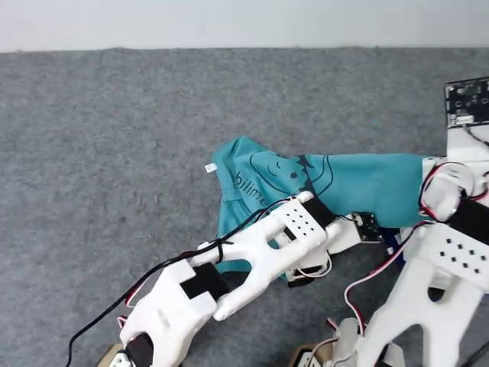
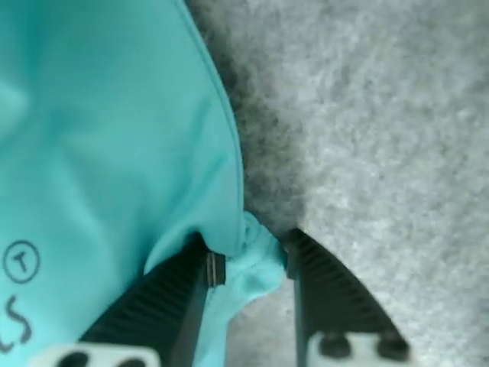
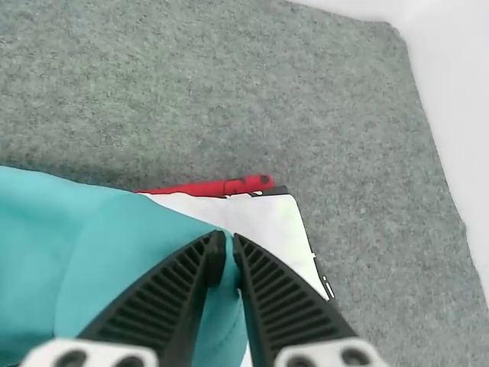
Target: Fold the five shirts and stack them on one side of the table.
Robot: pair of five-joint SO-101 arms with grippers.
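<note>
Where shirt (image 1: 367,187) lies, grey carpet (image 1: 114,153), white wall (image 1: 229,23)

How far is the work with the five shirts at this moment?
Looks done: a white shirt and a red shirt lie stacked beneath one end of the teal shirt. In hand: the teal shirt, loosely spread, held by the left tool and the right tool. Left: folding it, stacking it, then any remaining shirts.

Open grey table cover (image 1: 114,153) from eight round to two o'clock of the teal shirt (image 1: 359,183), barred at seven by the left arm (image 1: 244,256), at four by the right arm (image 1: 451,264) (cables trailing), white-and-red pile (image 3: 279,222) just beside.
</note>
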